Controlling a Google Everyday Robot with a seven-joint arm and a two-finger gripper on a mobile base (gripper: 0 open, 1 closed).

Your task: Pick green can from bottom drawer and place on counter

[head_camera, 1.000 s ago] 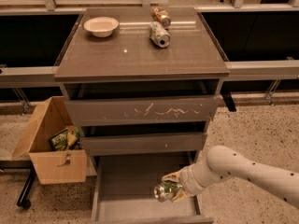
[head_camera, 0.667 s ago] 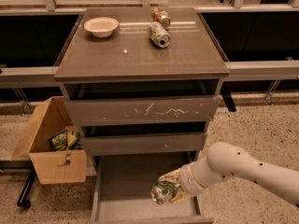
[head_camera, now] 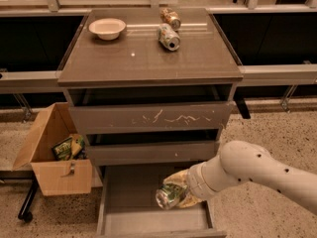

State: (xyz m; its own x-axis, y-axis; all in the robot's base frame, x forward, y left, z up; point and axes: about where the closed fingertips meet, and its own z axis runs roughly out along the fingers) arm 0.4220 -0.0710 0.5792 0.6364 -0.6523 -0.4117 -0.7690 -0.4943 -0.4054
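Note:
The green can [head_camera: 170,191], shiny green and silver, is held tilted in my gripper [head_camera: 179,192] well above the floor of the open bottom drawer [head_camera: 129,202], at its right side. My white arm [head_camera: 252,172] reaches in from the lower right. The fingers wrap the can's right side. The counter [head_camera: 124,58] is the glossy grey-brown top of the cabinet, well above the can.
On the counter lie a silver-grey can [head_camera: 168,36], an orange-brown can [head_camera: 171,18] and a white bowl [head_camera: 107,28]. The scratched-front drawer [head_camera: 151,118] and the middle drawer [head_camera: 153,151] overhang the bottom one. A cardboard box [head_camera: 54,155] with packets stands left of the cabinet.
The gripper with the green can has risen and shifted slightly left. Nothing else has moved.

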